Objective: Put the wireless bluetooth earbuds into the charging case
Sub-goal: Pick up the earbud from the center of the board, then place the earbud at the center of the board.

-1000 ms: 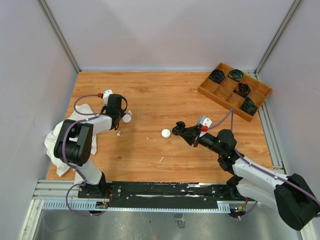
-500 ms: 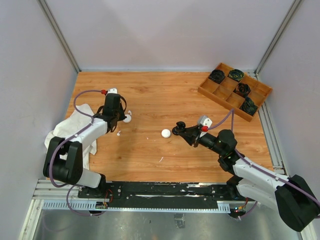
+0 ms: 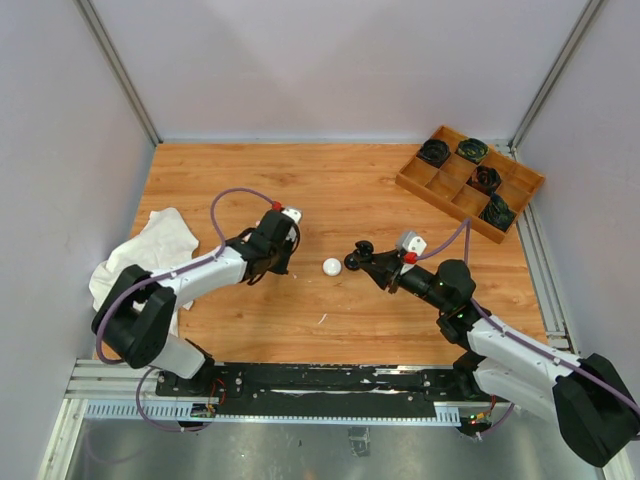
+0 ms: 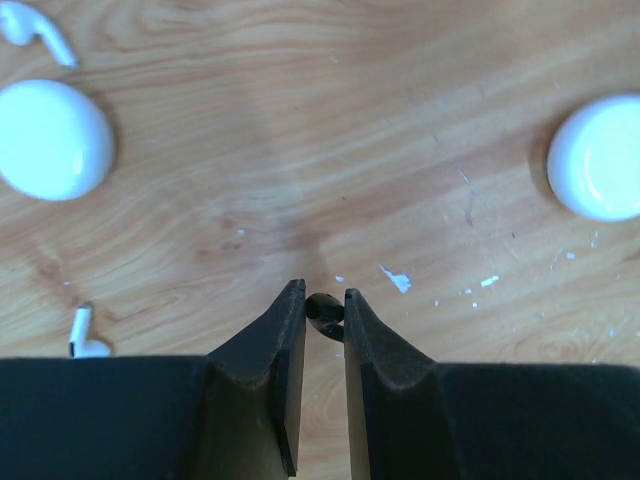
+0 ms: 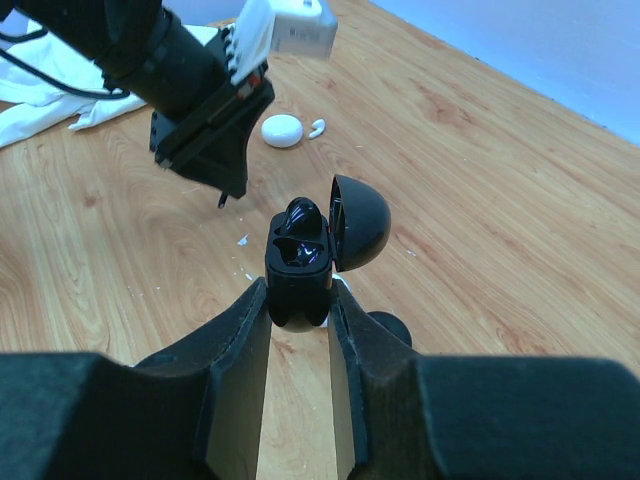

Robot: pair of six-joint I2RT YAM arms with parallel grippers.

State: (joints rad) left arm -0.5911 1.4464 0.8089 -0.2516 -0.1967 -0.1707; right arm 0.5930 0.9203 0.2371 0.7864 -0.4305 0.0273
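Note:
My left gripper (image 4: pixel 322 296) is shut on a tiny black earbud (image 4: pixel 325 311) at its fingertips, just above the wood. In the top view it (image 3: pixel 282 262) hangs left of a round white case (image 3: pixel 332 266). My right gripper (image 5: pixel 299 292) is shut on a black charging case (image 5: pixel 298 268) with its lid (image 5: pixel 360 222) swung open; one black earbud (image 5: pixel 303 214) sits inside. It holds the case (image 3: pixel 355 261) above the table, right of the white case. Two white earbuds (image 4: pixel 36 27) (image 4: pixel 85 338) lie near a second white case (image 4: pixel 50 138).
A wooden compartment tray (image 3: pixel 419 189) with black coiled items stands at the far right. A crumpled white cloth (image 3: pixel 150 245) lies at the left edge. White flecks (image 4: pixel 397 279) dot the wood. The grey enclosure walls (image 3: pixel 60 150) stand close on both sides.
My left arm has swung right, from the white case near the cloth toward the table's middle. The right arm and the open black case have stayed put.

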